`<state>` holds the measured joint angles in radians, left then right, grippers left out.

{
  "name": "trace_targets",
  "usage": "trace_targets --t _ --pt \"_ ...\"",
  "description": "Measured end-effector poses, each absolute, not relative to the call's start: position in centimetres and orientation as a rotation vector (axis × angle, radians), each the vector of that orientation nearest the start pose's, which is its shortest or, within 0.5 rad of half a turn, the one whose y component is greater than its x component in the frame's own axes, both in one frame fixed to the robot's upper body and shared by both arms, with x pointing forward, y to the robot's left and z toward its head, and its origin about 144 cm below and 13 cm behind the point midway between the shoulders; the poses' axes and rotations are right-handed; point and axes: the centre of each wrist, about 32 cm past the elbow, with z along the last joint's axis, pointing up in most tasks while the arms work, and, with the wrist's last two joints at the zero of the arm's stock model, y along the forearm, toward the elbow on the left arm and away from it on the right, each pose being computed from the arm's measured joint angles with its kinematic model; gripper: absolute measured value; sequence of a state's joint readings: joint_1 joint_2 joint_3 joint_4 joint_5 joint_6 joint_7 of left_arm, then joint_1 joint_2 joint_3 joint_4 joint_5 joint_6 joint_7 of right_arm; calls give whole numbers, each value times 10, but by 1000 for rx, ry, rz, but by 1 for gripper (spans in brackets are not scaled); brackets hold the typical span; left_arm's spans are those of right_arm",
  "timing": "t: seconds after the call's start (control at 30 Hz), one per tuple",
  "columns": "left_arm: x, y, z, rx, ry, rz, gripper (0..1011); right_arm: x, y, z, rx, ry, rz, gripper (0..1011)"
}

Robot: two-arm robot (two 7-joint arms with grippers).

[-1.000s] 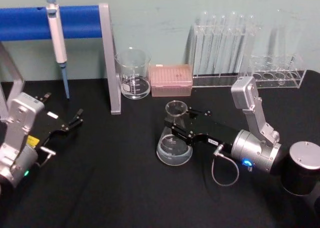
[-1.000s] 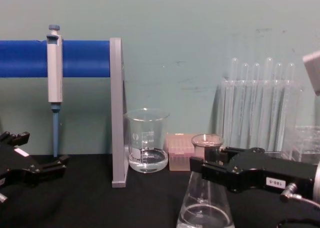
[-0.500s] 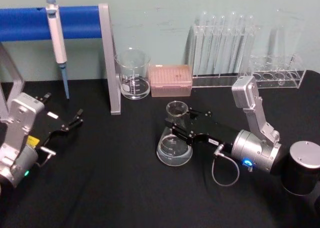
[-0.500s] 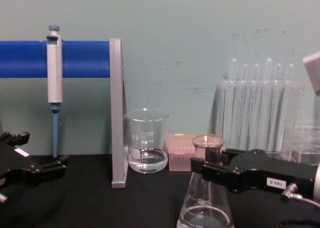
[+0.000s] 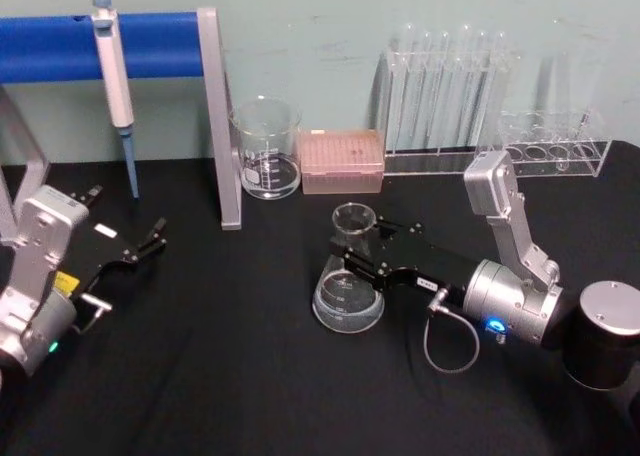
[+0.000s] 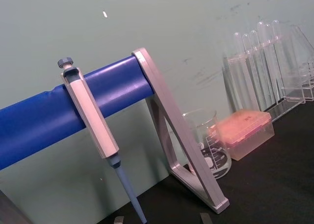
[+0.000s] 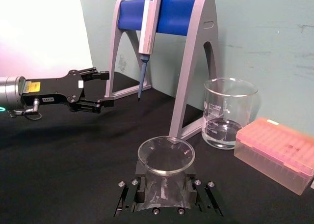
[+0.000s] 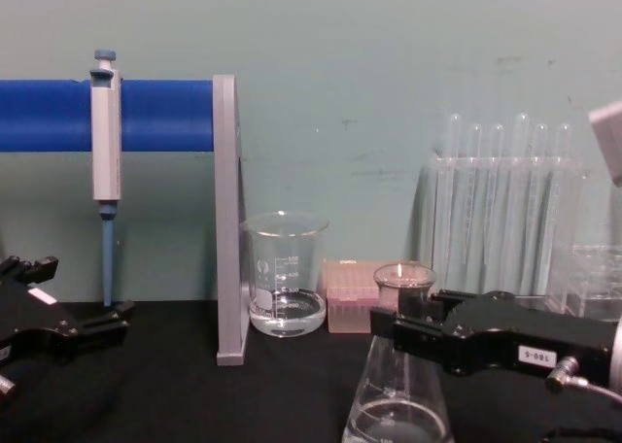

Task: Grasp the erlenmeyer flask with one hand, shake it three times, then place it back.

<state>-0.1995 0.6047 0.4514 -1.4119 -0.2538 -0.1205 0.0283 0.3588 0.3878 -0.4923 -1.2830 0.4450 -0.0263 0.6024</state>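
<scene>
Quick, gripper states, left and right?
Left gripper: open, empty, parked at left.
Right gripper: shut on the neck of the clear glass conical erlenmeyer flask.

Right gripper [image 5: 352, 253]: black, boxy, small white label [image 5: 427, 284], silver screws [image 7: 121, 183] on its front face. Silver connector [image 5: 437, 296] feeds a looping grey cable [image 5: 440, 351]. Right wrist [image 5: 510, 298]: silver cylinder, blue light [image 5: 490, 326]. Grey angular link [image 5: 492, 186]; black round joint [image 5: 605, 341].

Left gripper [image 5: 160, 232]: black, slim, white sticker [image 5: 105, 232]. Left wrist [image 5: 30, 316]: silver-grey, yellow label [image 5: 66, 281], green light [image 5: 52, 346].
</scene>
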Motion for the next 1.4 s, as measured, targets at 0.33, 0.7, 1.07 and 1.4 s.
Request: trace_targets --t 0.33,0.7,1.07,1.4 --pt "489 310 1140 304 -285 1248 1001 535 -237 1149 -99 32 -646 450" --pt "489 310 1140 304 -285 1248 1001 535 -237 1148 -100 31 -646 450" --pt "489 310 1140 304 -285 1248 1001 534 -237 1147 -107 33 -644 620" --pt "489 310 1140 304 -285 1248 1001 534 -237 1148 -105 32 -646 920"
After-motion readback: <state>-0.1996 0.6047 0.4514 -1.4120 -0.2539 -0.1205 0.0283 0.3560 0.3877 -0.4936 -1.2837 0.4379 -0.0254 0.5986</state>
